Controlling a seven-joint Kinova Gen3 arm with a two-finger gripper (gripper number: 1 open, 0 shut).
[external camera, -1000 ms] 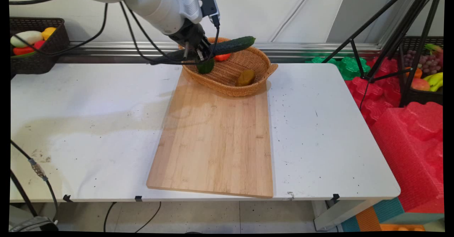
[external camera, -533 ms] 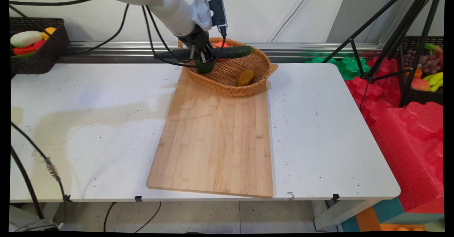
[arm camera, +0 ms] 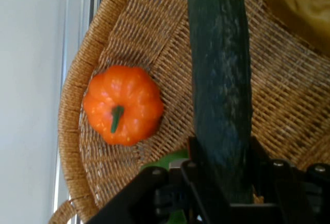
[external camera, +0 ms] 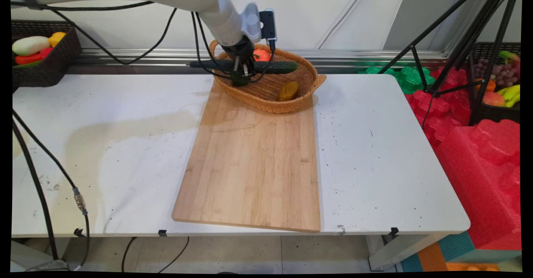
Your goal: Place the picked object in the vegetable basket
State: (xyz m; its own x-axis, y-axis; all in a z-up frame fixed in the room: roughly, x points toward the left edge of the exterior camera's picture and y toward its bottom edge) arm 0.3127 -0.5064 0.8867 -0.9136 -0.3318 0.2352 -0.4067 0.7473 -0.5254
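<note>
My gripper (external camera: 243,68) (arm camera: 223,154) is shut on a long dark green cucumber (external camera: 275,67) (arm camera: 219,80), held level at about the height of the wicker basket's rim. A small orange pumpkin (external camera: 261,55) (arm camera: 122,104) lies in the basket beside the cucumber. A green vegetable (external camera: 238,79) (arm camera: 165,161) sits under the gripper, mostly hidden. A yellow-brown fruit (external camera: 288,90) (arm camera: 304,2) rests at the basket's near side.
The basket stands on the far end of a long wooden cutting board (external camera: 254,165) on the white table (external camera: 104,145). A dark basket of vegetables (external camera: 39,53) is at the far left. Tripod legs (external camera: 454,40), red foam (external camera: 479,153) and a fruit crate (external camera: 499,82) are to the right.
The arm has moved right and lowered. The cucumber has gone from tilted up above the basket's rim to level, at about rim height.
</note>
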